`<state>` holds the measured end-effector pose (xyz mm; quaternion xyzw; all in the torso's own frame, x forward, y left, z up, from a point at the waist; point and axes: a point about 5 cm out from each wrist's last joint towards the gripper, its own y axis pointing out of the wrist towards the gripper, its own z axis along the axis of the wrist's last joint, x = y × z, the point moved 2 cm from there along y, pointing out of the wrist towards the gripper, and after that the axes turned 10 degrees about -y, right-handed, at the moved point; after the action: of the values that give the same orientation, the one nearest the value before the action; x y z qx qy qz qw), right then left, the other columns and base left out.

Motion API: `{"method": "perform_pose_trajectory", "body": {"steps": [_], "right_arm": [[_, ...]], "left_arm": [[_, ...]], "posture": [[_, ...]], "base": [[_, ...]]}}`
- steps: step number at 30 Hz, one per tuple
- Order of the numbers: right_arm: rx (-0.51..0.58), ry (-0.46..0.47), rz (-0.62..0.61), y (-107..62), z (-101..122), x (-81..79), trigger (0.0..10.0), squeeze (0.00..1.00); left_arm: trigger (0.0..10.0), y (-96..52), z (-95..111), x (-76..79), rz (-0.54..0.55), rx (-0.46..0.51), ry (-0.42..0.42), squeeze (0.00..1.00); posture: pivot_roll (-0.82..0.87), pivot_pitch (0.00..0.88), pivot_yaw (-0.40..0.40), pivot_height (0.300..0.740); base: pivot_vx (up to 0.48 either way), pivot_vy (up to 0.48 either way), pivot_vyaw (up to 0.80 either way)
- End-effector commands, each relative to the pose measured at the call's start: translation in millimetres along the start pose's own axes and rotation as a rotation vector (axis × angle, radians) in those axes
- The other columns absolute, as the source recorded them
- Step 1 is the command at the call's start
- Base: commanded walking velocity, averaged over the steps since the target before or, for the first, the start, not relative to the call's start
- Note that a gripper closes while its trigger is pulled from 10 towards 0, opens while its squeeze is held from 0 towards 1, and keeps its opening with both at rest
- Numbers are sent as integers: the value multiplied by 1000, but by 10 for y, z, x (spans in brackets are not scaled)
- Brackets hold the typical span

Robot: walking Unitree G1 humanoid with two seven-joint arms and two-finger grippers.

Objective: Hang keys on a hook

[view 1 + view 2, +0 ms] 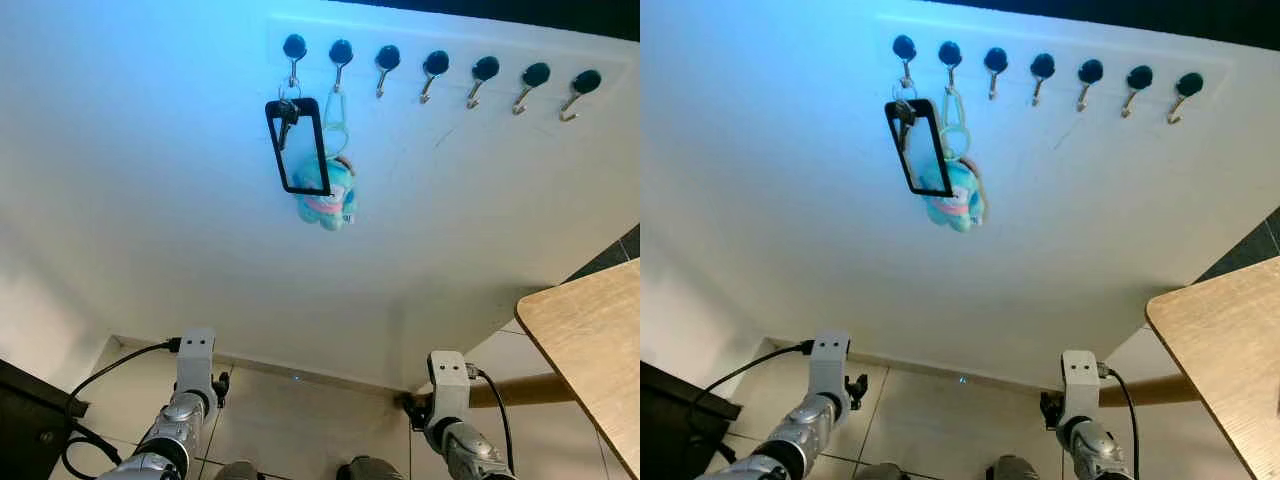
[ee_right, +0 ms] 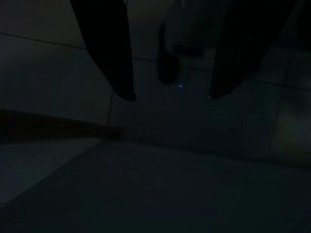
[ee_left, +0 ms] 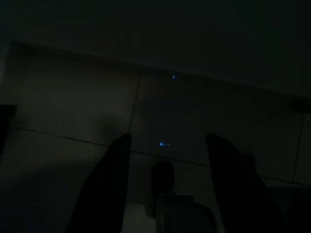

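Black-framed tag with keys hangs from the first hook at the left end of a white wall rail, overlapping a teal plush keychain on the next hook. Five hooks to the right bare. Wooden table edge juts in at right. Left gripper and right gripper hang low over floor tiles, fingers spread, empty.

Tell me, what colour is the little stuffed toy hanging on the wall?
The toy is light blue with some pink, clearest in the left eye view.
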<state>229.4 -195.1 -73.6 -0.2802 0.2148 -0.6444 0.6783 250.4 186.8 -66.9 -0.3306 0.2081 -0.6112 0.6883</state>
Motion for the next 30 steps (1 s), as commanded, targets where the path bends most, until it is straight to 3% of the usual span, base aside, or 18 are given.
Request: {"method": "perform_pose_trajectory", "body": {"steps": [1,2,3,8,9,10,11,14,19,30], "right_arm": [[36,69,1,3,46,16,10000,298],[36,69,1,3,46,16,10000,298],[47,59,18,12,75,-16,10000,1000],[55,46,26,21,95,-69,10000,1000],[57,43,25,24,103,-74,10000,878],[57,43,25,24,103,-74,10000,878],[59,38,28,25,108,-79,10000,0],[56,9,34,32,118,-92,10000,0],[55,40,20,41,129,-99,10000,0],[72,49,50,71,201,-226,10000,0]], "left_arm": [[10000,-8,-64,14,-5,-15,-81,1000],[10000,-8,-64,14,-5,-15,-81,1000],[10000,-11,-64,7,-9,-5,-131,1000],[10000,-20,-94,-10,-3,-10,-89,1000],[10000,-21,-94,-18,3,-9,-91,141],[10000,-21,-94,-18,3,-9,-91,141],[10000,-22,-96,-24,7,-8,-93,0],[10000,-25,-99,-49,16,-9,-114,0],[10000,-30,-105,-78,20,-11,-105,0],[10000,-15,-27,-11,-20,17,-86,0]], "posture": [[32,72,-42,740],[32,72,-42,740],[34,75,-44,740],[40,71,-53,740],[46,66,-59,740],[46,66,-59,740],[50,62,-61,740],[60,53,-66,740],[70,42,-64,740],[86,49,-39,740]], "base": [[0,0,0],[0,0,0],[0,0,0],[0,0,0],[0,0,0],[0,0,0],[0,0,0],[0,0,0],[0,0,0],[0,0,0]]}}
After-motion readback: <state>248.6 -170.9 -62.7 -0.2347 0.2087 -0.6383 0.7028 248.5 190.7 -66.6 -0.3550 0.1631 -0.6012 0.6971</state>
